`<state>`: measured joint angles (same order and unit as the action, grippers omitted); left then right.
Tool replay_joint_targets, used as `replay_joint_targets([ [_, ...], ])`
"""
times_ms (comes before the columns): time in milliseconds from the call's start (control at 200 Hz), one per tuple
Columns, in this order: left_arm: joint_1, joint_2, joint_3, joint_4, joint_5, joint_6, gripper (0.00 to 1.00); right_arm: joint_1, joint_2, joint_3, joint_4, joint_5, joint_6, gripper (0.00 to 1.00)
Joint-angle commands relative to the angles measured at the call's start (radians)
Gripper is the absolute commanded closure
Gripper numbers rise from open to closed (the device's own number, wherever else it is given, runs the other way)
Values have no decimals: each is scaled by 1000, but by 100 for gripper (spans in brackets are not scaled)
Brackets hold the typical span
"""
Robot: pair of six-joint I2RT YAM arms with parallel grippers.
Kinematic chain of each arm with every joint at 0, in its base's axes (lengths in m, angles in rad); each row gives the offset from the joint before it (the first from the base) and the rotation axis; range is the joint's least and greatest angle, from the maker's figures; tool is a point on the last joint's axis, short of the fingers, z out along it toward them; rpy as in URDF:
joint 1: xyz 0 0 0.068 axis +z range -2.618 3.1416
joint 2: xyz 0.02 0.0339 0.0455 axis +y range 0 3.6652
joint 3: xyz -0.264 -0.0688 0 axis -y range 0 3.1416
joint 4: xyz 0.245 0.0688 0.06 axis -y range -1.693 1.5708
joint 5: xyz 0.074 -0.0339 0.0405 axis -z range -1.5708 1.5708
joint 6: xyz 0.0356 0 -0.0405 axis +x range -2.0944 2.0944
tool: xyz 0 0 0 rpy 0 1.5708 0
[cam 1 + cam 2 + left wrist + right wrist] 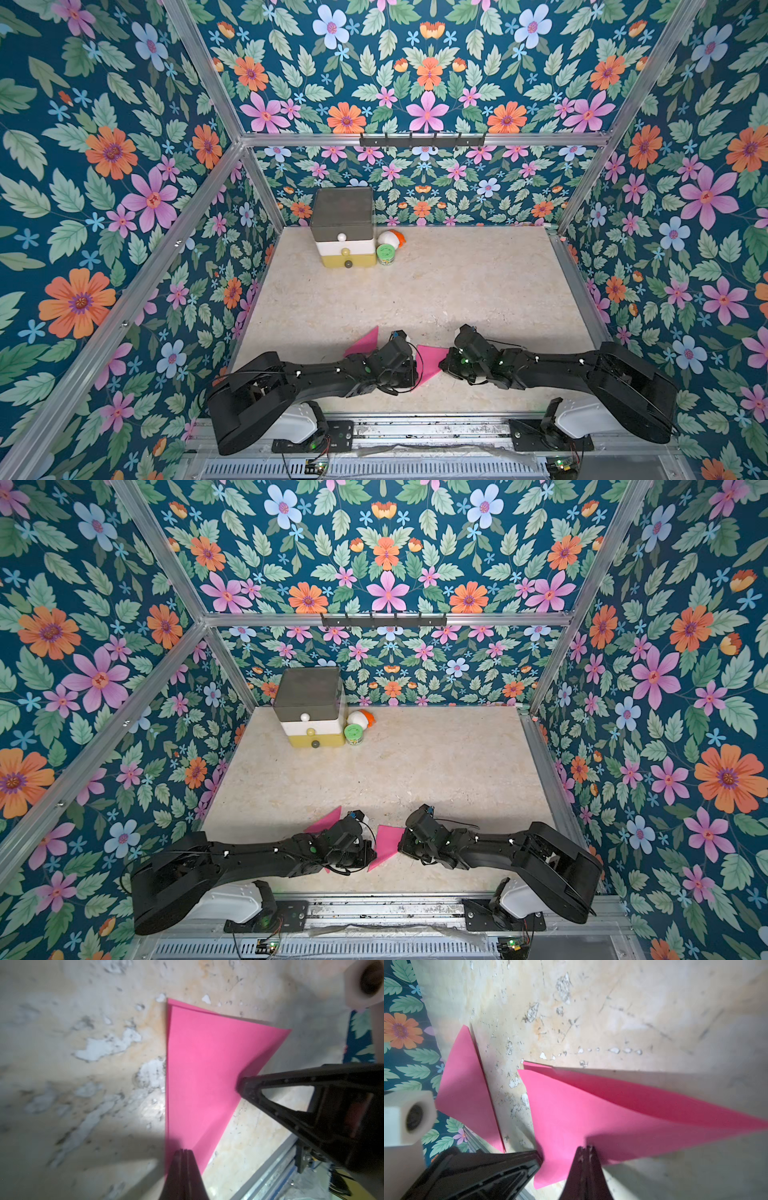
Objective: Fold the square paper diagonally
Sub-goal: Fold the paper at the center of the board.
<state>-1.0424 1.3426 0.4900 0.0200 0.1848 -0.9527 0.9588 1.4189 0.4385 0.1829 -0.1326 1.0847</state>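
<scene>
Left gripper (184, 1150) and right gripper (586, 1147) — jaws pressed together — rest their tips on the folded pink paper (203, 1076), near centre.

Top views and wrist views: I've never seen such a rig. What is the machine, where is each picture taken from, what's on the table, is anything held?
Two black robot arms reach over a marbled table. The top views look down from two overhead cameras; each wrist view comes from a camera on an arm. Between the arms lies a pink paper folded into a triangle, its upper layer not yet flat. The left gripper and right gripper are shut, tips at the paper, seemingly pressing, not pinching. A second pink triangle lies by the left arm. At the back: a drawer chest, a green-lidded jar, a white-and-orange object.
</scene>
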Motion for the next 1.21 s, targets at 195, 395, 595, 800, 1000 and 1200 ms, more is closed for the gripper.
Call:
replay_joint_targets([
  [195, -45, 165, 166, 20, 26, 63, 100, 0, -7, -11, -97, 43, 7, 100],
  [395, -45, 221, 120, 56, 29, 27, 100, -1, -9, -7, -110, 45, 2, 100],
  [595, -47, 219, 70, 44, 53, 12, 100, 0, 5, -8, -109, 46, 4, 100],
  [800, -101, 176, 3, -33, 65, 10, 100, -3, 21, -3, -108, 46, 3, 100],
  [1000, -186, 116, -10, -129, 48, -9, 100, -6, 38, 6, -114, 44, 0, 100],
  [1200, -186, 83, 80, -185, 8, 25, 100, -12, 45, 12, -120, 44, -2, 100],
])
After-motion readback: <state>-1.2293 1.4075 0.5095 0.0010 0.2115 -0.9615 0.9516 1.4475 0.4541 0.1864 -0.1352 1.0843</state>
